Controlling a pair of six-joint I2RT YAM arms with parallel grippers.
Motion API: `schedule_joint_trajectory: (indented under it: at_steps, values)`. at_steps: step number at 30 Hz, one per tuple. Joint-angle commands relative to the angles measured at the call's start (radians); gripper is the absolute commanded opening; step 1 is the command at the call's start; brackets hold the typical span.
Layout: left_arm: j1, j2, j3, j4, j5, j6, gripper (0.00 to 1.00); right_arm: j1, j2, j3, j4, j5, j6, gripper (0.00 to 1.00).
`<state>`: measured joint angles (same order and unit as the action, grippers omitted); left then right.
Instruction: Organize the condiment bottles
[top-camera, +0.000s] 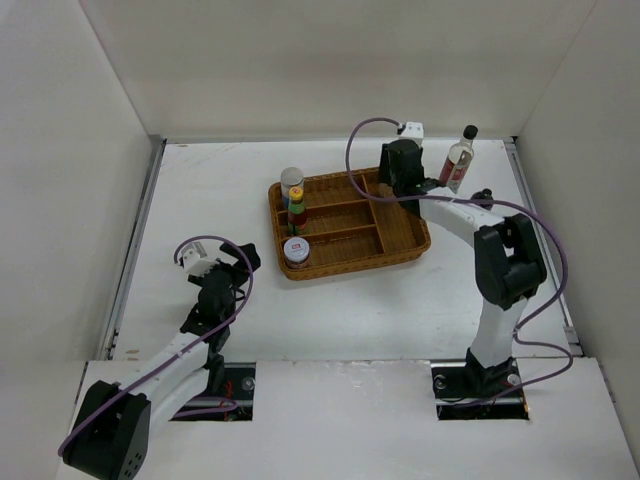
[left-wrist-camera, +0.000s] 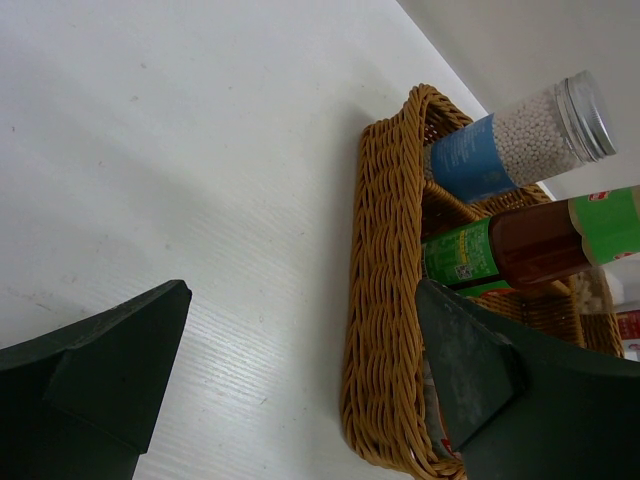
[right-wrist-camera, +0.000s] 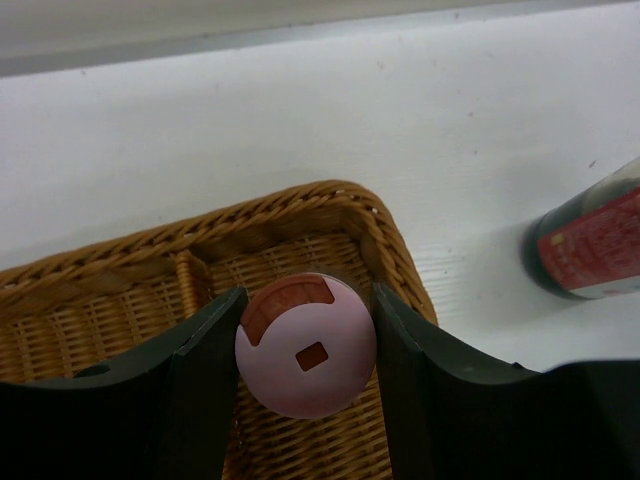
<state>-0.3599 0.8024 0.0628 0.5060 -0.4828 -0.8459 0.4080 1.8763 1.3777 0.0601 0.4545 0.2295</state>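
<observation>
My right gripper (top-camera: 402, 180) hangs over the far right corner of the brown wicker tray (top-camera: 400, 245). It is shut on a pink-lidded shaker (right-wrist-camera: 300, 375), held upright above that corner compartment (right-wrist-camera: 350, 235). A tall clear black-capped red-labelled bottle (top-camera: 460, 160) stands on the table just right of the tray and also shows in the right wrist view (right-wrist-camera: 590, 245). The tray's left column holds the blue-labelled white-lidded jar (top-camera: 291, 181), the green-yellow-capped red bottle (top-camera: 297, 211) and a red-labelled shaker (top-camera: 296, 251). My left gripper (top-camera: 240, 262) is open and empty, left of the tray. The black-capped shaker is on the table right of the tray, partly behind my right arm.
In the left wrist view the tray's near left corner (left-wrist-camera: 385, 330) lies close to my right finger (left-wrist-camera: 470, 360), with the blue jar (left-wrist-camera: 500, 150) and green-labelled bottle (left-wrist-camera: 500, 255) behind it. White walls enclose the table (top-camera: 200, 190) on three sides.
</observation>
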Motion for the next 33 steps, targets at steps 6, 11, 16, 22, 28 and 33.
schedule_joint_trajectory:
  at_steps: [6,11,16,22,28,33]
  values:
    - [0.002,-0.002,-0.008,0.058,0.009,-0.012,1.0,0.012,0.066,0.075,0.066,-0.037,0.021,0.46]
    - [-0.003,0.0,-0.008,0.058,0.009,-0.012,1.0,0.012,0.087,0.081,0.066,-0.031,0.021,0.58]
    - [-0.006,0.009,-0.003,0.06,0.009,-0.012,1.0,0.012,0.025,0.05,0.066,-0.036,0.016,0.83]
    - [-0.009,0.018,-0.003,0.069,0.009,-0.012,1.0,-0.002,-0.149,-0.008,0.057,-0.022,0.002,0.86]
    - [-0.012,0.023,-0.003,0.071,0.009,-0.012,1.0,-0.129,-0.278,-0.043,0.02,0.067,-0.032,0.86]
    - [-0.012,0.02,-0.004,0.074,0.009,-0.013,1.0,-0.232,-0.276,-0.028,-0.057,0.136,-0.052,0.89]
